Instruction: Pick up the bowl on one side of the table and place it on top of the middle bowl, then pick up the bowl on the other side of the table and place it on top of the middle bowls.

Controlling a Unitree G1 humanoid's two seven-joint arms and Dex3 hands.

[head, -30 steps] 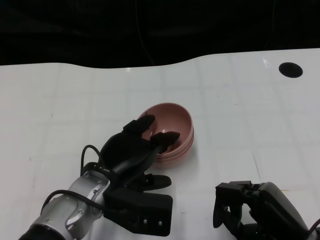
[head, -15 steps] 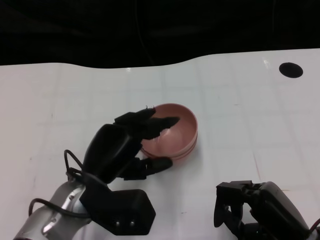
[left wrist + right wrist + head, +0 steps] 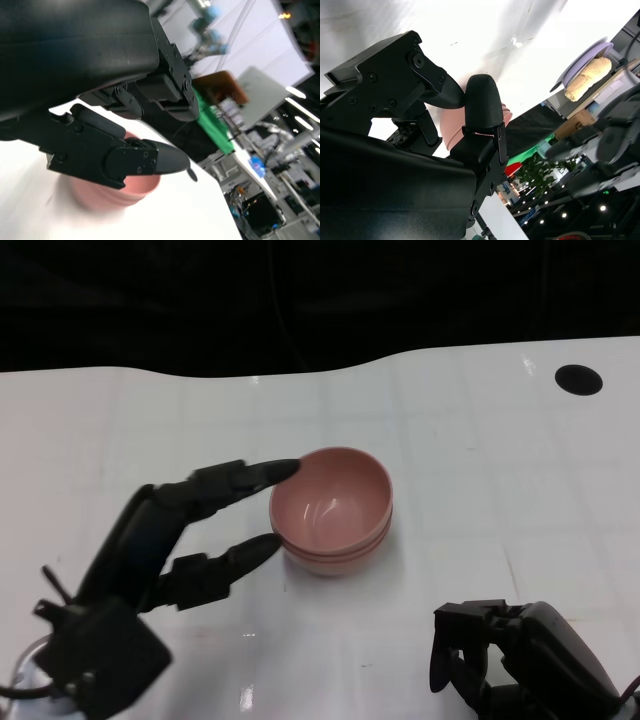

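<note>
A stack of pink bowls (image 3: 330, 510) stands in the middle of the white table (image 3: 480, 460), the top one nested level in those beneath. My left hand (image 3: 175, 540) is just left of the stack, fingers spread and holding nothing, its fingertips (image 3: 283, 469) close to the rim without gripping it. In the left wrist view the pink bowls (image 3: 120, 187) show blurred beyond the black fingers (image 3: 150, 160). My right hand (image 3: 510, 660) lies at the table's near right, fingers curled in on nothing. Its wrist view shows a sliver of the pink bowls (image 3: 451, 125) behind the curled fingers (image 3: 482, 107).
A round black hole (image 3: 581, 379) is set in the table at the far right. The table's wavy far edge (image 3: 300, 370) meets darkness behind. Bare white surface lies all around the stack.
My left hand has let go of the top bowl and drawn back to the left and towards me. The bowl has settled level on the stack. The right hand has not moved.
</note>
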